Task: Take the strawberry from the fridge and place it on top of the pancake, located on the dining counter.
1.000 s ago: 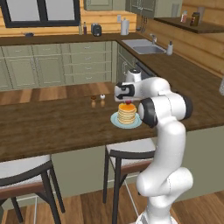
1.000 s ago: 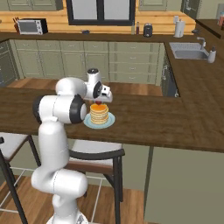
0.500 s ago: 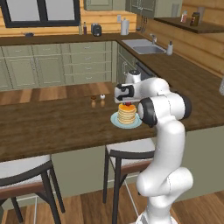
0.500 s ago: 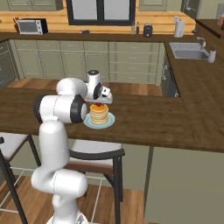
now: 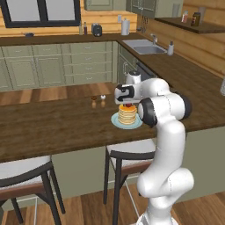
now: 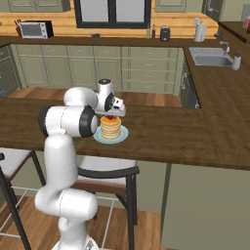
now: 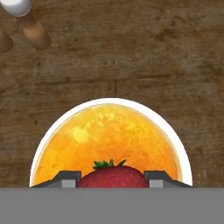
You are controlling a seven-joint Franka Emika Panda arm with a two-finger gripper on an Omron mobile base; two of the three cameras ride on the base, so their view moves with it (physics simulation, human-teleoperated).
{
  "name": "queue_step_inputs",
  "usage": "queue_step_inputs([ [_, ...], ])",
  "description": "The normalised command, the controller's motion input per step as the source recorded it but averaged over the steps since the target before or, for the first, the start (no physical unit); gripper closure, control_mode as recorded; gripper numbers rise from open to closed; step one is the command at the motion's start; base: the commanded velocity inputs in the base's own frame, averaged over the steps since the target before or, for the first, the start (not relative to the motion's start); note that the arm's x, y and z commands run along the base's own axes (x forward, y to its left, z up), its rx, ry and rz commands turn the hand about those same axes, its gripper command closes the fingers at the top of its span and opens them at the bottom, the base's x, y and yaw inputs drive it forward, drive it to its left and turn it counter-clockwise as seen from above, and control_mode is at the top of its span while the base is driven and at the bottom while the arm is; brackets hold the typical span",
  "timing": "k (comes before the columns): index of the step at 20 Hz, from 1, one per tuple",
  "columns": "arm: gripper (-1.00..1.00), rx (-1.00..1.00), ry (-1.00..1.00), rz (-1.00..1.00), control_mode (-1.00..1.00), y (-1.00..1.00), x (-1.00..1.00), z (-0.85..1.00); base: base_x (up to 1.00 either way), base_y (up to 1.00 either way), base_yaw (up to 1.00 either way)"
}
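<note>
My gripper (image 7: 113, 179) is shut on the red strawberry (image 7: 113, 176), which has a green leafy top and sits between the two dark fingertips. Straight below lies the golden pancake (image 7: 105, 140) on its light-blue plate (image 7: 181, 153). From the left base view the gripper (image 5: 128, 105) hangs just over the pancake stack (image 5: 127, 114) on the dark-brown dining counter (image 5: 52, 127), with the strawberry (image 5: 128, 105) showing as a red speck. The right base view has the gripper (image 6: 112, 116) over the pancake stack (image 6: 110, 128) too. The fridge is out of view.
Two small shakers (image 5: 98, 99) stand on the counter behind the plate, seen at the top left of the hand view as shakers (image 7: 26, 22). White-seated stools (image 5: 132, 151) stand at the counter's near side. A sink (image 5: 145, 46) lies on the far counter.
</note>
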Motion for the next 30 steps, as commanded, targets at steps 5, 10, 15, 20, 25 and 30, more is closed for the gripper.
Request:
queue_step_inputs([
  [5,-1.0,0.0,0.01,0.0,-1.0,0.0,0.0,-0.04,0.0,0.0,0.0],
  [10,-1.0,0.0,0.0,0.0,-1.0,0.0,-0.01,0.14,0.0,0.0,0.0],
  [15,-1.0,-0.04,0.0,0.0,-1.0,0.0,-0.31,0.39,0.0,0.0,0.0],
  [20,-1.0,-0.03,0.0,0.0,-1.0,0.02,-0.85,0.41,0.0,0.0,0.0],
  [25,-1.0,0.0,0.0,0.0,-1.0,0.06,-1.0,0.3,0.0,0.0,0.0],
  [30,-1.0,0.0,0.0,0.0,-1.0,0.25,-1.0,0.31,0.0,0.0,0.0],
])
